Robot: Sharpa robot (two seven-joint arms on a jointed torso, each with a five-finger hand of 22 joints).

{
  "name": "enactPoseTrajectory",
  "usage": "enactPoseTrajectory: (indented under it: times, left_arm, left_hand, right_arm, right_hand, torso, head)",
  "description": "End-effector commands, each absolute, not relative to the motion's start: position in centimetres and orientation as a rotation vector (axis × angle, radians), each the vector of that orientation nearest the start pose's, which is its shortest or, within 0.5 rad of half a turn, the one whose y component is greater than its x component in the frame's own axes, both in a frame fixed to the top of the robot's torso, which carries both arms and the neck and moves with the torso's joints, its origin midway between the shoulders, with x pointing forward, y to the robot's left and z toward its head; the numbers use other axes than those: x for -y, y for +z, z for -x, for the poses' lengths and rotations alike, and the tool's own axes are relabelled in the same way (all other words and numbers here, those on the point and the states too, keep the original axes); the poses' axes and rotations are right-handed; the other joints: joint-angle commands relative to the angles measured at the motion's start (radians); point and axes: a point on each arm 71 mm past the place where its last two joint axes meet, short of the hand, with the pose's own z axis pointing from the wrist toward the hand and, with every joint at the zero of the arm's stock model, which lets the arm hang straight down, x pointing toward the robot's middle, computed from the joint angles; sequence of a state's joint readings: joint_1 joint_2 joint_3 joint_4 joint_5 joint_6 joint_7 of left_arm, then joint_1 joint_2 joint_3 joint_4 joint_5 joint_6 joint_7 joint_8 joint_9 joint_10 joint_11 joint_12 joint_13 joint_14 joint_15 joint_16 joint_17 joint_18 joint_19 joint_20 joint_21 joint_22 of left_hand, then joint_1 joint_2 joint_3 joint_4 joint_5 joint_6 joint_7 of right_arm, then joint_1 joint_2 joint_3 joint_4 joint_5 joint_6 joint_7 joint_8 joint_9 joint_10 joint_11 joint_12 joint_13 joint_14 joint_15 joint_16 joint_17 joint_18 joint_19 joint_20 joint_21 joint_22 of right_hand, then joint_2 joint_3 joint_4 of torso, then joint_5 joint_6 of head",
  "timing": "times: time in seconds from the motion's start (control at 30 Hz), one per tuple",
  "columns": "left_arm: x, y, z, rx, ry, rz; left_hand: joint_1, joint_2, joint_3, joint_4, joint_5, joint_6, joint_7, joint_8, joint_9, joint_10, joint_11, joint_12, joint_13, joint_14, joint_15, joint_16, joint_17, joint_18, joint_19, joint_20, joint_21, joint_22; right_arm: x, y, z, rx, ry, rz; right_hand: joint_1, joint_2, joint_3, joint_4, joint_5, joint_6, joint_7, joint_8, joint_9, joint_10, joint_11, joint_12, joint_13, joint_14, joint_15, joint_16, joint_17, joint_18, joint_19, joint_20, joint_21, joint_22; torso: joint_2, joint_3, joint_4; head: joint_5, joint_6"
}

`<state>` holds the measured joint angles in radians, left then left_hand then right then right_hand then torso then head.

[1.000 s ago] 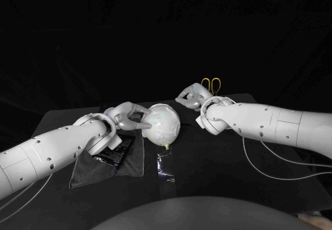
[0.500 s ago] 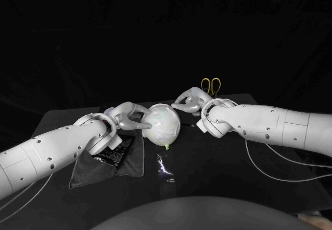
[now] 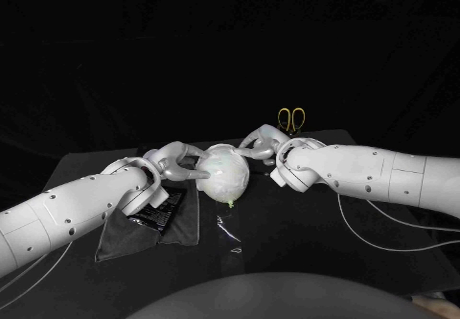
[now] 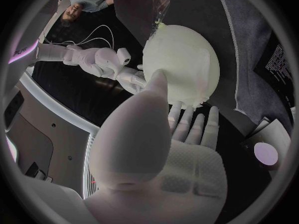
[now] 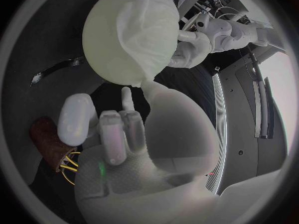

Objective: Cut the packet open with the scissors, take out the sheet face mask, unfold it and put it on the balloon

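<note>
At the left of the black table (image 3: 316, 229) lies a rumpled dark grey cloth (image 3: 129, 237), and on it a flat black packet with pale print (image 3: 161, 207). We see the robot's left hand (image 3: 178, 163) just beyond the packet. It holds the pale, egg-shaped balloon (image 3: 225, 175) from the side. In the left wrist view the thumb lies on the balloon's (image 4: 184, 59) skin and the fingers (image 4: 187, 119) curve round beneath it.

The balloon stands at the middle of the table with its knotted end towards the robot. A white sheet face mask (image 5: 146, 27) is draped, creased, over part of it. A thin shiny strip (image 3: 228, 228) lies on the bare table nearer the robot, joined to the balloon's knotted end.

The right hand (image 3: 260, 142) meets the balloon's far right shoulder. From its wrist we see most fingers (image 5: 115, 134) curled in and the thumb reaching the mask's edge. We cannot tell whether it pinches the mask or only touches it.

The yellow-handled scissors (image 3: 292, 119) lie beyond this hand at the table's far edge.
</note>
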<state>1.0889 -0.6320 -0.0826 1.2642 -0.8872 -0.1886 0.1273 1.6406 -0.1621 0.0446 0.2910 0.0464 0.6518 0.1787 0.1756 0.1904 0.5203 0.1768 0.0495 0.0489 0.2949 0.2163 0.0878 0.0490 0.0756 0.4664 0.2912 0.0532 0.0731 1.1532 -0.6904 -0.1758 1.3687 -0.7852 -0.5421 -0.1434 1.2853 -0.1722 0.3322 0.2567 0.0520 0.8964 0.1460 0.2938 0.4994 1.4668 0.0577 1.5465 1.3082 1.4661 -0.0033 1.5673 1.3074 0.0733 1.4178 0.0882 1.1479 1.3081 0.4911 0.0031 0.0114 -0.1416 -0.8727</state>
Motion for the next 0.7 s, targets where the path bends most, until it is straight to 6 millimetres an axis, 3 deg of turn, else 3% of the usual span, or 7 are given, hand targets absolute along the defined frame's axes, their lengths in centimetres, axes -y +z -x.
enactPoseTrajectory:
  times: [0.03, 0.53, 0.7]
  left_arm:
    - [-15.5, -27.6, -48.9, -1.961, -1.088, 0.281]
    - [-15.4, -27.6, -48.9, -1.962, -1.091, 0.280]
    - [-15.4, -27.6, -48.9, -1.962, -1.092, 0.280]
  left_hand:
    - [0.002, 0.008, 0.005, 0.001, 0.002, 0.006, 0.031, 0.002, 0.001, -0.008, -0.001, -0.003, -0.001, 0.003, -0.005, -0.003, 0.001, -0.014, 0.001, 0.002, 0.004, -0.001]
    - [0.002, 0.008, 0.005, 0.001, 0.002, 0.006, 0.031, 0.002, 0.001, -0.008, -0.001, -0.003, -0.001, 0.003, -0.005, -0.003, 0.001, -0.014, 0.001, 0.002, 0.004, -0.001]
    - [0.002, 0.008, 0.005, 0.001, 0.002, 0.006, 0.031, 0.002, 0.001, -0.008, -0.001, -0.003, -0.001, 0.003, -0.005, -0.003, 0.001, -0.014, 0.001, 0.002, 0.004, -0.001]
  right_arm:
    - [18.7, -27.1, -48.8, -1.870, 0.733, -0.613]
    - [17.6, -27.3, -48.8, -1.885, 0.737, -0.571]
    - [17.5, -27.4, -48.7, -1.891, 0.728, -0.546]
  right_hand:
    - [0.002, 0.006, -0.007, -0.001, -0.002, 0.005, -0.001, -0.007, -0.002, 0.085, 0.009, -0.003, 0.241, 0.105, 0.007, 0.003, 0.263, 0.001, 0.001, 0.008, -0.004, 0.158]
    - [0.035, 0.021, -0.003, -0.015, -0.003, 0.025, -0.005, -0.012, -0.009, 0.086, 0.006, 0.000, 0.243, 0.105, 0.005, 0.003, 0.263, 0.002, 0.002, 0.011, 0.003, 0.160]
    - [0.112, 0.056, 0.037, -0.063, -0.003, 0.077, -0.026, 0.004, -0.008, 0.089, -0.012, 0.003, 0.246, 0.105, -0.008, 0.003, 0.263, 0.002, 0.007, 0.007, 0.015, 0.163]
  torso:
    - [0.000, -0.0004, 0.0009]
    - [0.000, 0.0002, 0.0002]
    - [0.000, 0.0006, -0.0001]
  head:
    - [0.000, 0.000]
    - [0.004, 0.000]
    - [0.003, 0.000]
